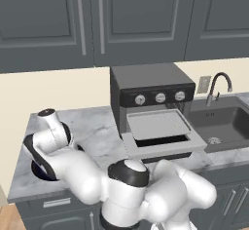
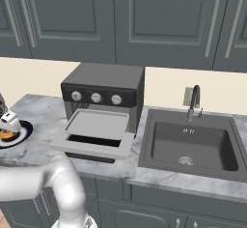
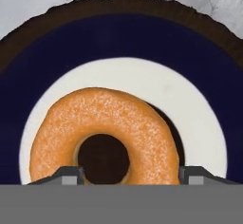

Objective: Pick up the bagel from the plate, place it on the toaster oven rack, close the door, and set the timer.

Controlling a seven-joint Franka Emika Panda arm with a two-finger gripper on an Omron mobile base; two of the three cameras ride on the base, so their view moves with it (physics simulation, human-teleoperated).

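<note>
1. The claw (image 3: 127, 173) is right down over the bagel (image 3: 102, 135). In the hand view its two dark finger tips (image 3: 66, 174) poke up at the bottom edge, wide apart, the left one over the bagel at the hole's left edge and the right one just outside its right edge. Whether they actually press on the bread I can't tell, so no call on a grip.
2. The bagel lies flat on the plate (image 3: 118, 42), orange-brown with a dark centre hole. It covers most of the plate's dark middle and sits a bit toward the lower left of the white ring.
3. The plate sits on the marble tabletop (image 1: 92, 129). In the right base view it's at the far left edge of the frame (image 2: 21, 133), with a sliver of orange under the white hand. In the left base view it's lower left, mostly hidden behind the arm.
4. The toaster oven (image 1: 151, 90) is about mid-frame in both base views, well apart from the plate. Its door (image 1: 163, 146) is dropped down flat, and the toaster oven rack (image 1: 158, 124) shows as a pale grey shelf in the opening, sticking out above the door. Three round knobs (image 1: 160, 97) sit in a row above it.
5. A dark sink (image 2: 193, 145) with a curved faucet (image 2: 194, 101) is just to the right of the oven.
</note>
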